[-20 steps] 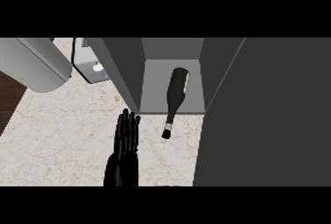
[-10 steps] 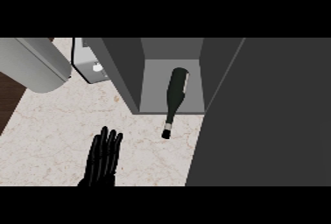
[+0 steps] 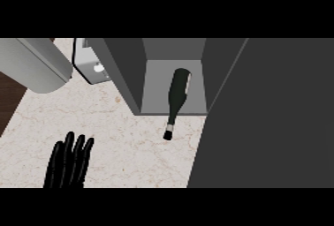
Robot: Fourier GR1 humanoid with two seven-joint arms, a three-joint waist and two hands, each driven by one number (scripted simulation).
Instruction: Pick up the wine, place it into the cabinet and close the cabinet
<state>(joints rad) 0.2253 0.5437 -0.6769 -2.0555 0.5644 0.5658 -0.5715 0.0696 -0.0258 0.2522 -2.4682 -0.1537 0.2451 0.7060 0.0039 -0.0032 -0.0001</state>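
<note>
The dark wine bottle (image 3: 179,88) lies on its side on the floor of the open grey cabinet (image 3: 155,84). Its body is inside, while its neck and cap (image 3: 168,134) stick out over the marble counter (image 3: 124,132). My left hand (image 3: 67,164) shows at the lower left, flat over the counter with straight fingers, open and holding nothing. It is well apart from the bottle, down and to the left of it. The right hand shows nowhere.
The cabinet's open door (image 3: 267,119) is a big dark panel filling the right side. A large grey rounded object (image 3: 32,62) and a small metal appliance (image 3: 90,67) stand at the back left. The counter's left edge (image 3: 13,114) borders dark wood.
My left hand has drawn back down and to the left, away from the bottle's neck. The bottle has not moved, but the cabinet door has swung a little.
</note>
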